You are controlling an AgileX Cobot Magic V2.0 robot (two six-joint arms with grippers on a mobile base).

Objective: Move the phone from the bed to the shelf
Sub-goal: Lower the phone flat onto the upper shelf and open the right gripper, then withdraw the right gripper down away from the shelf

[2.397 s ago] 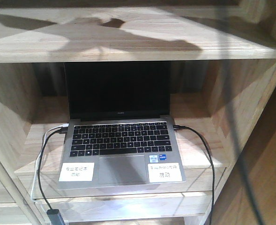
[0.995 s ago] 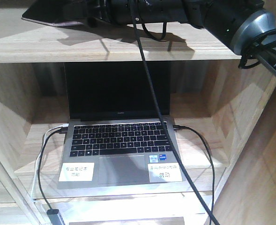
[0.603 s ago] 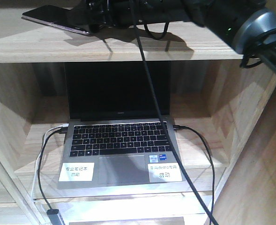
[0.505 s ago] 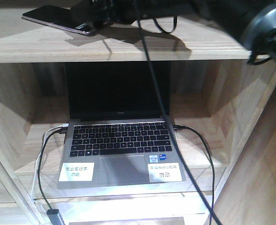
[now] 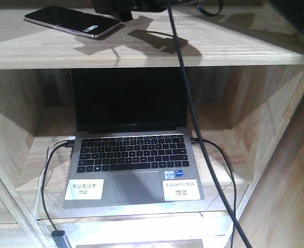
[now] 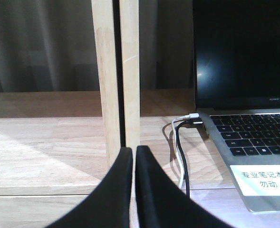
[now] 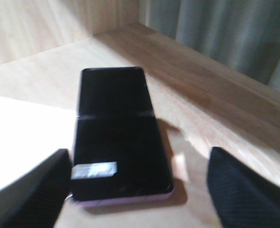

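The phone [image 5: 72, 21] is a flat glossy black slab with a pinkish edge. It lies on the top pale-wood shelf [image 5: 157, 51], toward the left. In the right wrist view the phone [image 7: 115, 128] shows a seam across its middle and a white sticker near its close end. My right gripper [image 7: 139, 154] is open, with one dark finger on each side of that close end and a wide gap on the right. In the front view my right gripper [image 5: 122, 10] hovers just right of the phone at the frame's top. My left gripper [image 6: 134, 154] is shut on nothing. The bed is out of view.
An open silver laptop [image 5: 133, 155] with a black screen sits in the cubby below, with cables [image 5: 46, 181] plugged in on both sides. A black arm cable [image 5: 198, 129] hangs across in front of it. Two pale wooden uprights [image 6: 116, 71] stand just ahead of the left gripper.
The right arm came in over the top shelf with the phone and set it down. The gripper has since let go and drawn back to the right, and the phone lies free.
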